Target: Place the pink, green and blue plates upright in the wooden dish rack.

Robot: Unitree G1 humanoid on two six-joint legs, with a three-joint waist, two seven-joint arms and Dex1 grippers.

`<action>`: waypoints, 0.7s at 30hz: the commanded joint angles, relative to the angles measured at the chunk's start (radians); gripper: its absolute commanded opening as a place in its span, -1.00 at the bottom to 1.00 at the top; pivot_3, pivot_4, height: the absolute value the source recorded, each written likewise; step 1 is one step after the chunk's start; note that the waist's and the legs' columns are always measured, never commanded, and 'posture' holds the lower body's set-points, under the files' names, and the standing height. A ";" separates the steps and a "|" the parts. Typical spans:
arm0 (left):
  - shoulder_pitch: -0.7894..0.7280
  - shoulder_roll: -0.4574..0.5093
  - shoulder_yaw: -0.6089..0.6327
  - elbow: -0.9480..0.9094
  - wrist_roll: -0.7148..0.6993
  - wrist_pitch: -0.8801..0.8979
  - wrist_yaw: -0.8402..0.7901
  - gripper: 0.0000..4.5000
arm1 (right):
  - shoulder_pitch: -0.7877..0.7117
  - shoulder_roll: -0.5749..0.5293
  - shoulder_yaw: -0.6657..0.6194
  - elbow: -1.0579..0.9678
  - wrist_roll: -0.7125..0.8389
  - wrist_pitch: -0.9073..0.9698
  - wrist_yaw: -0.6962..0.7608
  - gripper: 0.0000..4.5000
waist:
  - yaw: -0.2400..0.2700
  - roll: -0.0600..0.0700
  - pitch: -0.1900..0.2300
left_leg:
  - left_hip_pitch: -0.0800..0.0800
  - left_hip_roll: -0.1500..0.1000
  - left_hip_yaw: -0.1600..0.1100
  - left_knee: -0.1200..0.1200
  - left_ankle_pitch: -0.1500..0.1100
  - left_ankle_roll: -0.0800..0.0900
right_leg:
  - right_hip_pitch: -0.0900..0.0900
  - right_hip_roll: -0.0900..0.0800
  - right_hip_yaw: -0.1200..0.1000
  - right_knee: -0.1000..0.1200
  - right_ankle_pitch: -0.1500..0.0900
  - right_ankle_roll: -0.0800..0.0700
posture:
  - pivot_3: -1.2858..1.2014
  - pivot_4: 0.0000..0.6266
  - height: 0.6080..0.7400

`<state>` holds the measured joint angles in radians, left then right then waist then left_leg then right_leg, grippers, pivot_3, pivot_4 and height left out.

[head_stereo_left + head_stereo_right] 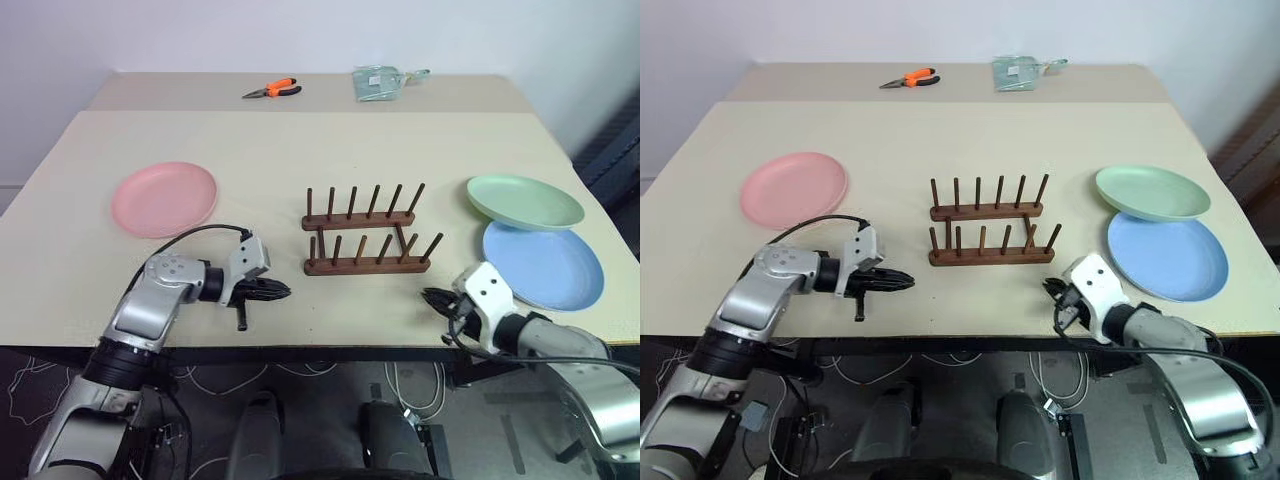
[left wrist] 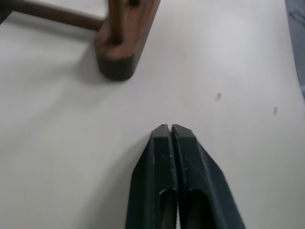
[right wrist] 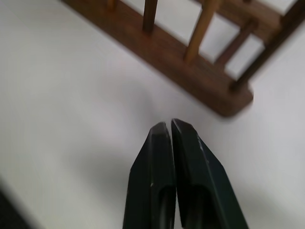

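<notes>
The pink plate (image 1: 164, 198) lies flat at the table's left. At the right, the green plate (image 1: 524, 200) rests partly over the far rim of the blue plate (image 1: 543, 265). The dark wooden dish rack (image 1: 366, 235) stands empty in the middle, its pegs upright. My left gripper (image 1: 283, 291) hovers near the front edge, left of the rack, pointing toward it; its fingers (image 2: 167, 157) are pressed together with nothing between them. My right gripper (image 1: 430, 297) sits low at the front, right of the rack and beside the blue plate, also shut and empty, with the rack's rail (image 3: 190, 71) just ahead.
Orange-handled pliers (image 1: 272, 89) and a small clear packet (image 1: 378, 82) lie at the table's far side. The cream table (image 1: 260, 140) has open surface between the rack and the plates. The front edge runs just under both grippers.
</notes>
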<state>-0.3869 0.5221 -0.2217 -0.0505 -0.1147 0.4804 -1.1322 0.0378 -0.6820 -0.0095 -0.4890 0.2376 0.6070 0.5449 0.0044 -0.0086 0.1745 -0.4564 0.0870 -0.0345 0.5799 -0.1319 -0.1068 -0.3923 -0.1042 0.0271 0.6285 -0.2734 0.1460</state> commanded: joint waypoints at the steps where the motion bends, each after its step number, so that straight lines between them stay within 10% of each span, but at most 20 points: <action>1: -0.001 -0.079 -0.065 0.025 0.080 0.050 0.169 -1.00 | -0.091 0.049 0.080 0.105 -0.111 -0.016 -0.085 -0.97 | 0.009 0.000 -0.001 | 0.000 0.000 0.000 0.000 0.000 0.000 | 0.000 0.000 0.000 0.000 0.000 0.000 | 0.03 -0.52 1.00; 21: -0.231 -0.259 0.002 0.434 0.110 -0.061 0.526 -1.00 | -0.363 0.196 0.116 0.488 -0.291 -0.156 -0.225 -0.97 | -0.003 -0.001 -0.003 | 0.005 -0.001 0.000 0.007 -0.001 0.002 | 0.005 0.000 0.000 0.001 0.002 -0.001 | 0.03 -0.52 1.00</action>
<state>-0.6330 0.2439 -0.2221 0.3384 -0.0328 0.4121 -0.6279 -0.3261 -0.4874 0.1343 0.0054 -0.0488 0.4563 0.3186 0.0013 -0.0092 0.1715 -0.4517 0.0863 -0.0346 0.5872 -0.1327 -0.1053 -0.3873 -0.1040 0.0271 0.6294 -0.2719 0.1452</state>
